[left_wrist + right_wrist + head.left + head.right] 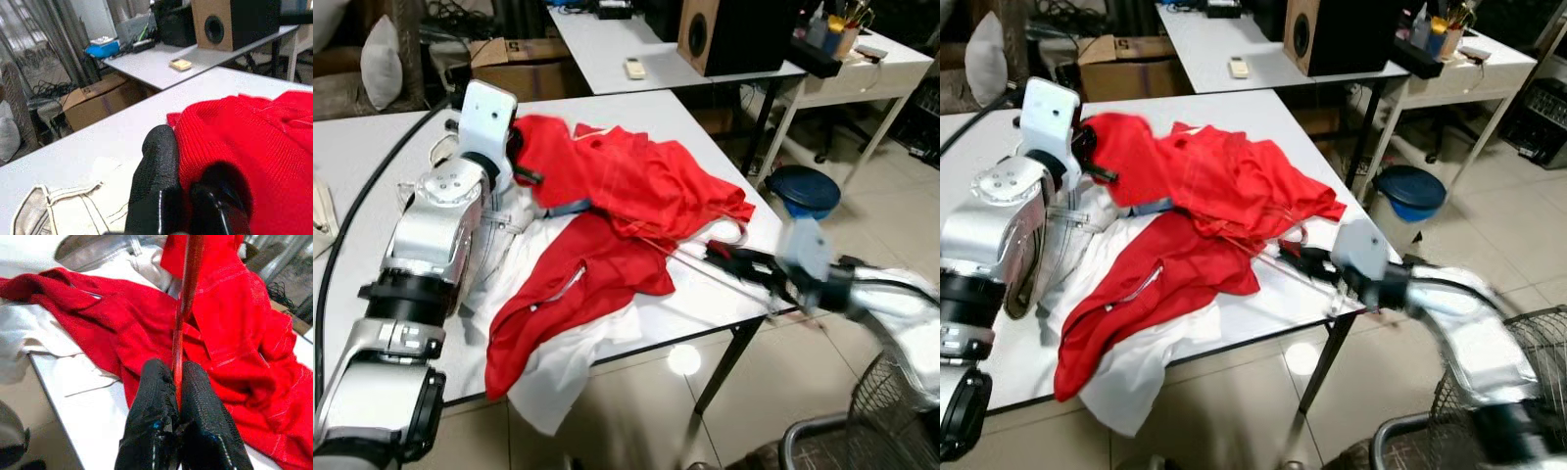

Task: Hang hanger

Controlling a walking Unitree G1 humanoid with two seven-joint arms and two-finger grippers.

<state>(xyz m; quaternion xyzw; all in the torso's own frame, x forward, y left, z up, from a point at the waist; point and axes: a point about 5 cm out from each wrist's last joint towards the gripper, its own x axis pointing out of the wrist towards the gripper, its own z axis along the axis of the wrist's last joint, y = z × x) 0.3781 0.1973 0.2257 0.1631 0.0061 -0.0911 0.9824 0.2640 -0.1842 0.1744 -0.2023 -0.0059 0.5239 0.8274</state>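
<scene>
A red garment [626, 191] lies crumpled on the white table [372, 147], over a white cloth [553, 377]. My left gripper [522, 166] is at the garment's far left edge, shut on a fold of the red fabric [234, 142]. My right gripper [722, 257] is at the table's right edge, shut on a thin red hanger bar [188, 293]. The bar runs from the fingers [154, 401] up over the red garment [230, 333]. In the left eye view the hanger [677, 255] shows as a thin line above the cloth, seen edge-on.
A second white table [607, 49] behind holds a wooden speaker [729, 34] and a remote [635, 68]. A cardboard box [514, 61] sits at the back, a blue bin [805, 190] on the floor to the right, and a fan's wire guard [891, 401] at bottom right.
</scene>
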